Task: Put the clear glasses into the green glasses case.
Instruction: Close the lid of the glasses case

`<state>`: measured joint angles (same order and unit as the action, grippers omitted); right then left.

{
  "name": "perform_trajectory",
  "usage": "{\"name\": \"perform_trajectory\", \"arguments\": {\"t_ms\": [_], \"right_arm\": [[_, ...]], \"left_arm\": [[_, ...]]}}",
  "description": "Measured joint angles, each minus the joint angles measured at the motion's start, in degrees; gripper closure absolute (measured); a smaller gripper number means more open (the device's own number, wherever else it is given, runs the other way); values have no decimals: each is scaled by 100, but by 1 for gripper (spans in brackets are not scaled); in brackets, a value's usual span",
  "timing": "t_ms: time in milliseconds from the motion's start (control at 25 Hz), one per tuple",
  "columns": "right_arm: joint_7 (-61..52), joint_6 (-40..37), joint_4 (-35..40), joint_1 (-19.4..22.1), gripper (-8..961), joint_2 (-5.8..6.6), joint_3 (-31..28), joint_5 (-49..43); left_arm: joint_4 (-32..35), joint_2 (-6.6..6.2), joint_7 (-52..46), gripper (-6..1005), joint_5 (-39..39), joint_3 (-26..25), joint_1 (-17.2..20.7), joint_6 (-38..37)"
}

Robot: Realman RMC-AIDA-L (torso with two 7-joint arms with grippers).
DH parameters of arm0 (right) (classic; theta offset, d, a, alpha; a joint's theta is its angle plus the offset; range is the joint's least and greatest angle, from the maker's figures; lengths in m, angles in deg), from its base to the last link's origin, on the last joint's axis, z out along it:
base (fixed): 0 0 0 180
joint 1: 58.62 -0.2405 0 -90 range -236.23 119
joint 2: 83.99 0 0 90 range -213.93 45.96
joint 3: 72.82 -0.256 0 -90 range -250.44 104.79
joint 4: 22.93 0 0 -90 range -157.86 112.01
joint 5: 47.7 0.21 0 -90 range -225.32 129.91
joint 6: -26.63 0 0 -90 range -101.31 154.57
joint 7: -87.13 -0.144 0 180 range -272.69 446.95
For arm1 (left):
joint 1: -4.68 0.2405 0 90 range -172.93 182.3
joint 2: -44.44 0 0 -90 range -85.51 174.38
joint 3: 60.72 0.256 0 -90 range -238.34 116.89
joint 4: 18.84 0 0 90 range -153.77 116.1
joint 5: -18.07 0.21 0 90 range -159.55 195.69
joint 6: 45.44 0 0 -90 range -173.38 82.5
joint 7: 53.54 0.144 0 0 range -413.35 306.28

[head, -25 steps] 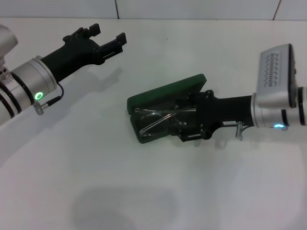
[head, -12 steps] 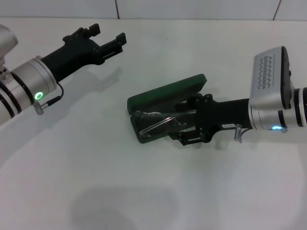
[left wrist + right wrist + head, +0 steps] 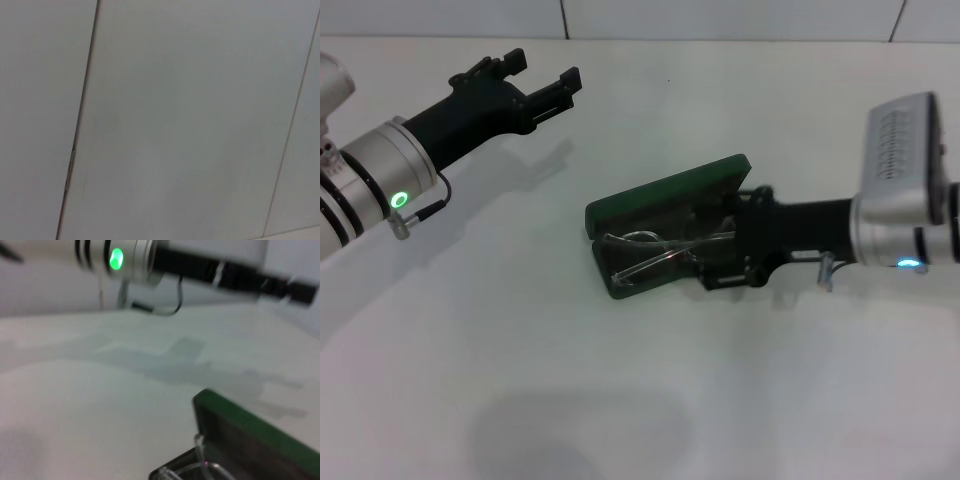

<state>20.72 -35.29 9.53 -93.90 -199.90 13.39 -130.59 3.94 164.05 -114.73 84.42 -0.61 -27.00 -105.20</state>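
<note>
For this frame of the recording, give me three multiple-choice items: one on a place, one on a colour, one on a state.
1. Where are the clear glasses?
A. in the open case
B. on the bare table
C. in the left claw

2. What colour is the glasses case?
A. red
B. dark green
C. white

3. How is the case's lid?
A. shut flat
B. removed
C. raised open

Answers:
1 A, the glasses lie in the case's lower half, at the right claw.
2 B, shell and lid are dark green.
3 C, the lid stands up behind the glasses. The left claw hangs apart, open.

The dark green glasses case (image 3: pixel 665 195) holds colourless clear glasses (image 3: pixel 650 252) on a white table (image 3: pixel 620 400).
</note>
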Motion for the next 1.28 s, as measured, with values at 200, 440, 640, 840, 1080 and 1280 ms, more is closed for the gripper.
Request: {"name": "perform_trajectory", "arguments": {"t_ms": [200, 440, 640, 840, 1080, 1280], "right_arm": [[166, -338, 675, 618, 183, 12, -366, 101], [742, -1132, 612, 1107, 183, 4, -1504, 764], [1973, -1976, -502, 1337, 183, 13, -2367, 2641], [2619, -2566, -1317, 1364, 183, 34, -2833, 3517], [2678, -2532, -1438, 1379, 183, 34, -2894, 3561], [2680, -2464, -1449, 1368, 183, 35, -2899, 3563]], "left_arm": [[0, -1, -6, 111, -1, 0, 11, -5], [-25, -9, -168, 111, 123, 49, -49, 18], [-68, -5, -989, 111, 934, 107, -352, 215], [-202, 25, -1639, 111, 1449, 700, -728, 373], [-204, 66, -1758, 111, 1412, 1134, -775, 312], [-212, 70, -1740, 111, 1328, 1447, -706, 235]]}}
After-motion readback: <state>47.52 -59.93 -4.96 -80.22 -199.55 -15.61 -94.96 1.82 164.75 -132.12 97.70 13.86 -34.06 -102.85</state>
